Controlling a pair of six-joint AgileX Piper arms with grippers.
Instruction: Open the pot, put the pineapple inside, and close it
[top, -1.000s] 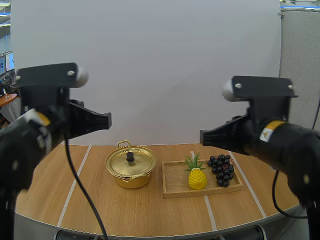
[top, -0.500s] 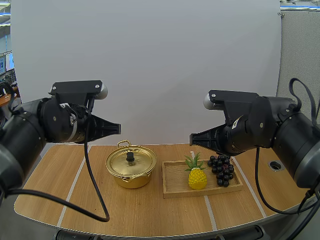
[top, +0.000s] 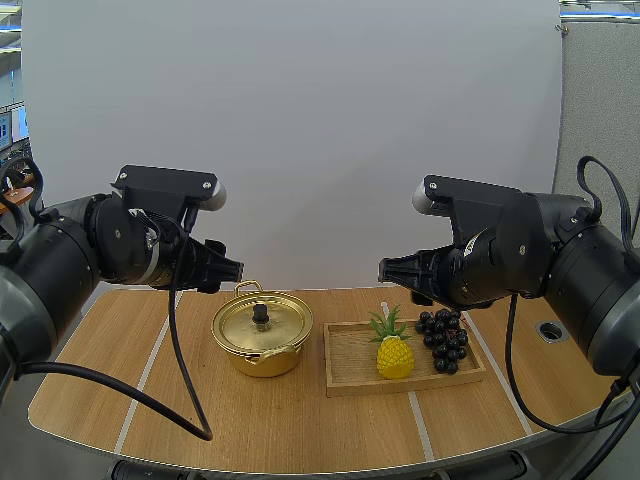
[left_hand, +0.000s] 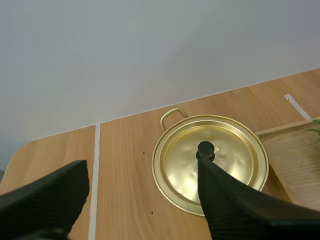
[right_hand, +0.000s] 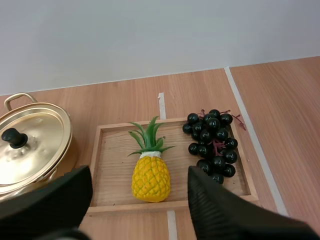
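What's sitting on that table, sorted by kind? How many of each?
Cookware: 1, a shiny gold metal pot with its lid on.
Trays: 1, a shallow rectangular wooden tray.
Fruit: 2, a yellow pineapple with green leaves and a bunch of dark grapes, both on the tray.
Total: 4.
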